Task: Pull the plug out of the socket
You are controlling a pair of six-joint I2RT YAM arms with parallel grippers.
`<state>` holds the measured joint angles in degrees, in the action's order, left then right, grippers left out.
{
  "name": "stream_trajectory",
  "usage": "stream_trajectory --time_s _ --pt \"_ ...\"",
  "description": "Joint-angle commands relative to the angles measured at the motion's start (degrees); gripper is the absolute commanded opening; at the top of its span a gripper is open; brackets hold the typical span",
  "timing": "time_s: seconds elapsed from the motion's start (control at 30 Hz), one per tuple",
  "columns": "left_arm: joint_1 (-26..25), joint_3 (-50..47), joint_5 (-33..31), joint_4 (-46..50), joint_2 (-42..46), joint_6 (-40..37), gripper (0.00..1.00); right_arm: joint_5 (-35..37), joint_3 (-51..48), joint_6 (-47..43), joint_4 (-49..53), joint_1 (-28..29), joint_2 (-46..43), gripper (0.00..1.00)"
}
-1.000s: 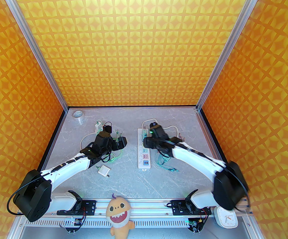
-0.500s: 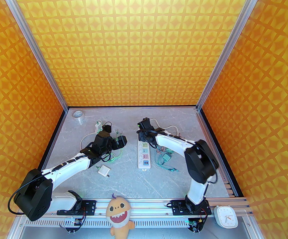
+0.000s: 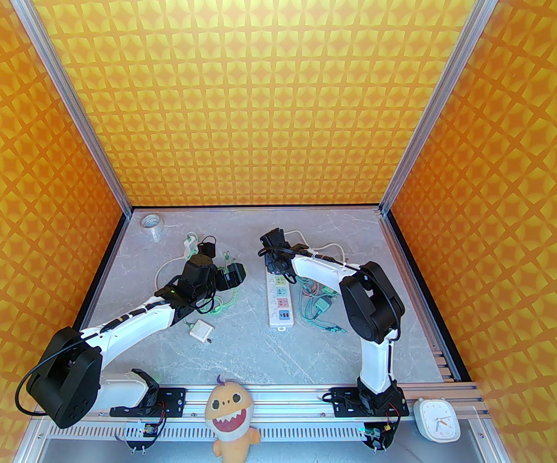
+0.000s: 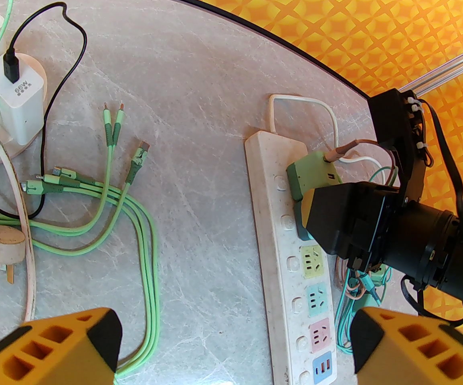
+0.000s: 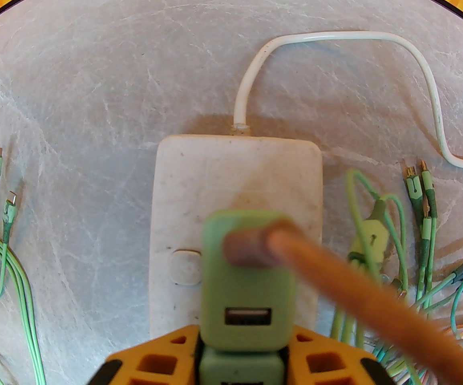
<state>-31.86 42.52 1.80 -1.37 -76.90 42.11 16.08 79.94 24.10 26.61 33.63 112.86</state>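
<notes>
Tabletop; plug base behind right end effector

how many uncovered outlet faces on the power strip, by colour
yellow outlet face: 1
mint green outlet face: 1
pink outlet face: 1
blue outlet face, the one with usb ports: 1
total: 4 uncovered faces on the power strip
</notes>
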Motion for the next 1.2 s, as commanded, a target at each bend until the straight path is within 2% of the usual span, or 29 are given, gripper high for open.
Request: stream_trajectory --time_s 0.0,0.27,0.33,0.47,0.67,0.9,1.0,1.17 --pt "0.44 -0.84 1.48 -0.65 0.49 1.62 1.0 -2.71 -2.16 -2.42 1.18 0.27 -1.61 0.24" --pt "0.31 1.59 9.01 -9.16 -9.3 5.86 0.81 -3.71 -4.36 -3.53 1.29 1.9 -5.01 0.25" --pt "0.06 3.59 10.75 -11.23 -13.5 6.59 0.72 -4.58 -4.9 -3.47 0.91 1.88 -5.71 0.25" --pt "-1.0 7.51 12.48 -14.02 -20.77 7.61 0.64 -4.91 -5.11 -3.09 0.92 1.96 -6.01 0.25" --pt "-2.15 13.2 15.45 -16.03 -28.68 8.33 0.45 -4.83 -5.05 -2.75 1.16 1.9 -5.49 0.25" --pt "-2.64 16.78 16.3 -15.76 -34.44 8.75 0.43 -4.83 -5.01 -2.74 1.08 1.89 -5.67 0.25" --pt "-2.66 17.84 16.98 -15.9 -36.54 9.21 0.39 -5.0 -4.97 -2.81 1.11 1.89 -5.62 0.25" --pt "-2.78 18.53 17.34 -16.29 -38.63 9.79 0.39 -5.5 -4.83 -2.84 1.16 1.9 -5.63 0.25"
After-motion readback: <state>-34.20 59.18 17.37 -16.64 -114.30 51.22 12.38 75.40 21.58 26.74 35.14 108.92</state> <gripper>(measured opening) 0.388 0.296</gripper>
